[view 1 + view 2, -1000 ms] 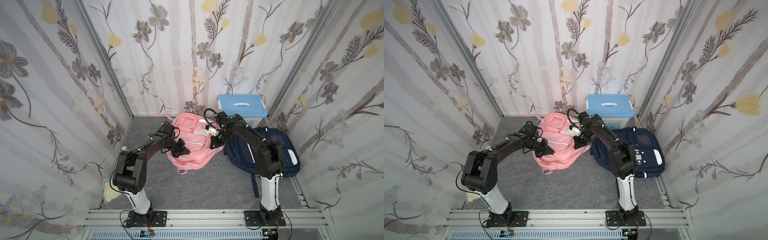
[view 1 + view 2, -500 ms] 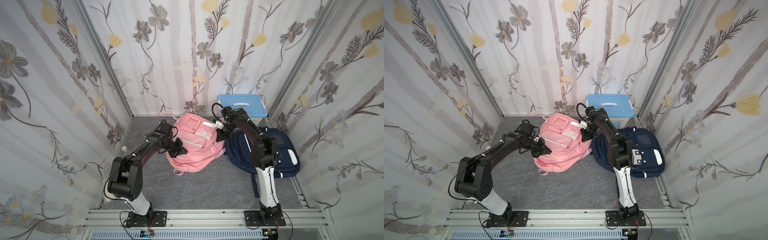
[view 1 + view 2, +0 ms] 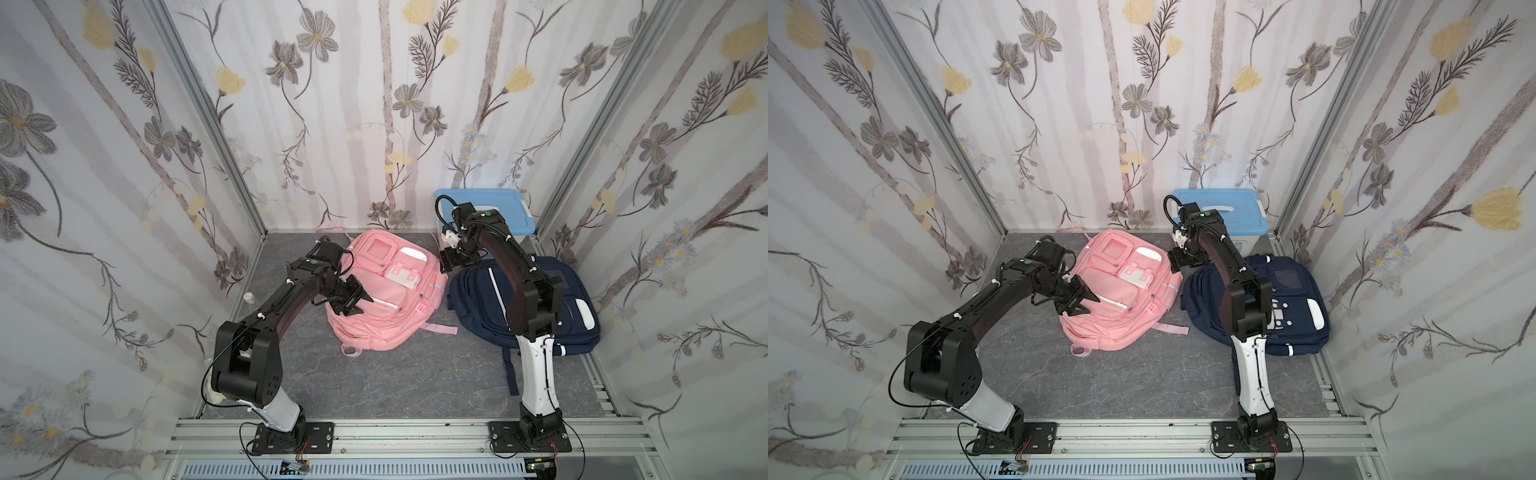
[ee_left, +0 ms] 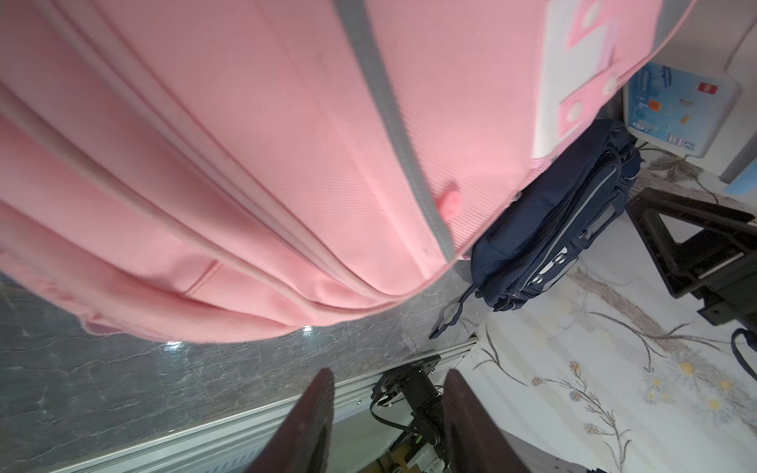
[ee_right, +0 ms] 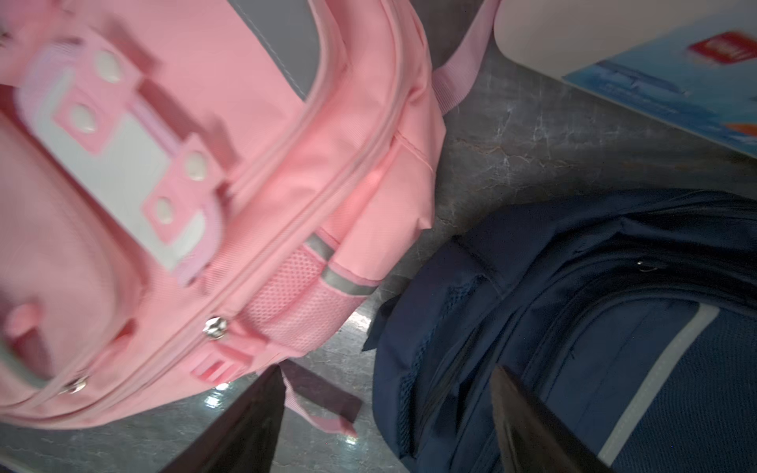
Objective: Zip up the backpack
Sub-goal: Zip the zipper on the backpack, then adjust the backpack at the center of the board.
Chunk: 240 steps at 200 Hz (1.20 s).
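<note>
- Both grippers are letting go: 1 second ago each was clamped on the pink backpack [image 3: 386, 299], and now neither is touching it.
- Having left the bag's upper right edge, the right gripper [image 5: 388, 370] is now hanging over the gap between the pink backpack and the navy backpack [image 3: 561, 299], just in front of the blue-lidded box [image 3: 498, 208].
- Its jaws are standing wide apart with nothing between them.
- The left gripper [image 3: 362, 303] is hovering above the left side of the pink backpack, its fingers spread and carrying nothing, as its wrist view confirms.
- The pink backpack is lying face up on the grey floor [image 3: 395, 374] in both top views, between the 2 arms, with 1 strap trailing out toward the navy bag.
- In the right wrist view, a metal zip slider [image 5: 215, 327] is sitting beside the mesh side pocket.
</note>
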{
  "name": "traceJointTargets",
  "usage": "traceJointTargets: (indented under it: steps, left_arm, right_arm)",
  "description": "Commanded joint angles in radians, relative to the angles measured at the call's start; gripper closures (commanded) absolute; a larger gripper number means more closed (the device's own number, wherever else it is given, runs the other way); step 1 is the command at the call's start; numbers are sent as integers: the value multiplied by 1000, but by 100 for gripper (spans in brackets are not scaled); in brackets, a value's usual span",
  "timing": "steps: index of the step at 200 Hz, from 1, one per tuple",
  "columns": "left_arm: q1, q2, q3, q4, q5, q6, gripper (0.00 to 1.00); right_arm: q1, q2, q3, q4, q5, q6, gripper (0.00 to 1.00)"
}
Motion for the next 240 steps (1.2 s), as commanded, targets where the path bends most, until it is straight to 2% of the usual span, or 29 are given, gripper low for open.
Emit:
traceJointTargets:
  steps: [1,21,41,62,84,103,121,135,150,161,190,210,240]
  left_arm:
    - [3,-44,98,-176,-136,99,38]
    - [22,-69,166,-241,-217,158,31]
    - [131,-22,178,-192,-222,210,32]
    - [223,163,303,-152,-209,306,36]
    - [236,396,547,-185,-305,456,37]
    - [236,564,706,-154,-276,539,39]
    - [236,685,806,-138,-281,552,39]
    - [236,751,838,-105,-296,567,41]
    - [237,811,868,-84,-264,576,41]
    - [235,843,883,-67,-201,571,44]
    - [208,848,835,18,-124,556,56]
    - [188,841,789,47,-84,558,68]
    - [178,761,618,165,-15,513,100]
  right_arm:
    - [24,-107,-65,34,-93,118,20]
    - [71,-205,-243,129,-108,222,17]
    - [124,-332,-495,347,-143,384,17]
    - [210,-430,-684,506,-109,511,17]
    - [269,-520,-868,640,-35,645,16]
    - [265,-550,-1042,855,-75,763,14]
    - [264,-477,-1041,861,-60,761,15]
    - [264,-425,-1027,864,-29,765,15]
    - [262,-382,-989,868,-13,758,15]
    - [260,-347,-953,867,-17,755,14]
    - [241,-281,-947,864,-36,769,15]
    - [212,-231,-933,864,-63,759,17]
    - [171,-140,-825,798,-87,702,22]
